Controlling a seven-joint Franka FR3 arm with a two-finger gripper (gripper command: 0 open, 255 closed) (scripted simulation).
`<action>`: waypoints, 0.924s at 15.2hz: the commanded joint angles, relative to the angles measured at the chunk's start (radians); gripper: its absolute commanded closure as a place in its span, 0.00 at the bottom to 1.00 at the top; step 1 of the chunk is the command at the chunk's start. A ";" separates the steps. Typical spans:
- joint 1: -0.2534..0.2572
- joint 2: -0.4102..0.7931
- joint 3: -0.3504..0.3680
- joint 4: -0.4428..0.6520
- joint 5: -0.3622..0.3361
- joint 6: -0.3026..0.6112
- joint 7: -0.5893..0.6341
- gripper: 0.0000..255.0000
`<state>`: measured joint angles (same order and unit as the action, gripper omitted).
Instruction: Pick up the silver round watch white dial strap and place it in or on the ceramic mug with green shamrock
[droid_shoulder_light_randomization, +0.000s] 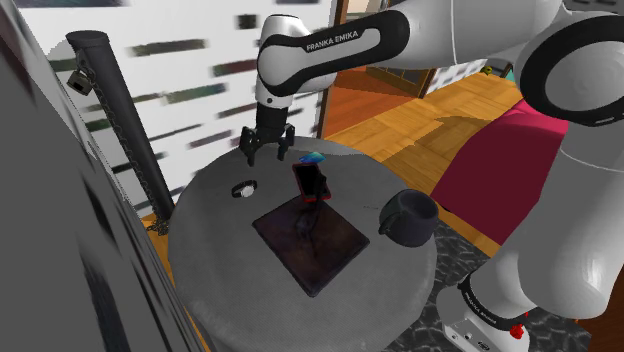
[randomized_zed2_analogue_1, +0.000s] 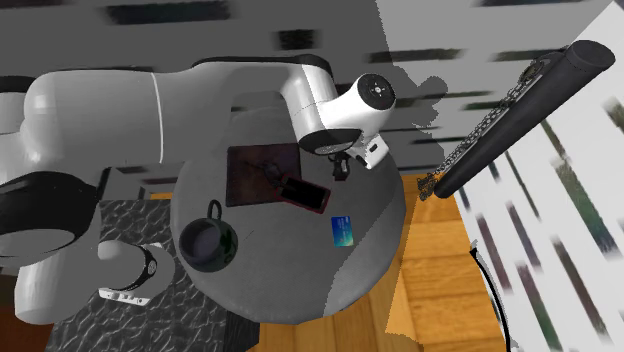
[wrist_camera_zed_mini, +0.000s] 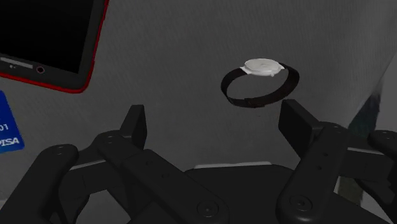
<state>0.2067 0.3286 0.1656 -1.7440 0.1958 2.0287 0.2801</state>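
Note:
The watch (droid_shoulder_light_randomization: 244, 188) has a pale round dial and a dark strap, and it lies on the round grey table (droid_shoulder_light_randomization: 220, 250) toward the shoulder view's left. My gripper (droid_shoulder_light_randomization: 268, 155) hangs just behind and above it, open, with nothing between its fingers. In the wrist view the watch (wrist_camera_zed_mini: 261, 83) rests a little ahead of the gripper (wrist_camera_zed_mini: 216, 124), nearer one fingertip (wrist_camera_zed_mini: 296, 122) than the other. The mug (droid_shoulder_light_randomization: 410, 215) is drawn dark, with no motif that I can make out. It stands upright near the table's edge on the shoulder view's right, and in the second exterior view the mug (randomized_zed2_analogue_1: 207, 243) shows its open mouth.
A red-edged phone (droid_shoulder_light_randomization: 310, 182) leans over a dark square slab (droid_shoulder_light_randomization: 310, 245) at mid-table. A blue card (droid_shoulder_light_randomization: 312, 158) lies behind the phone. Beyond the table's left edge a dark pole (droid_shoulder_light_randomization: 115, 110) with a chain slants up. Wooden floor and a red piece of furniture lie past the mug.

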 joint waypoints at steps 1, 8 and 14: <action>0.016 0.071 0.011 0.071 0.004 -0.001 0.011 0.00; 0.027 0.103 0.014 0.036 0.005 0.067 0.010 0.00; 0.030 0.112 0.015 0.027 0.005 0.085 0.010 0.00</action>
<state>0.2365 0.4399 0.1803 -1.7168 0.2012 2.1134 0.2900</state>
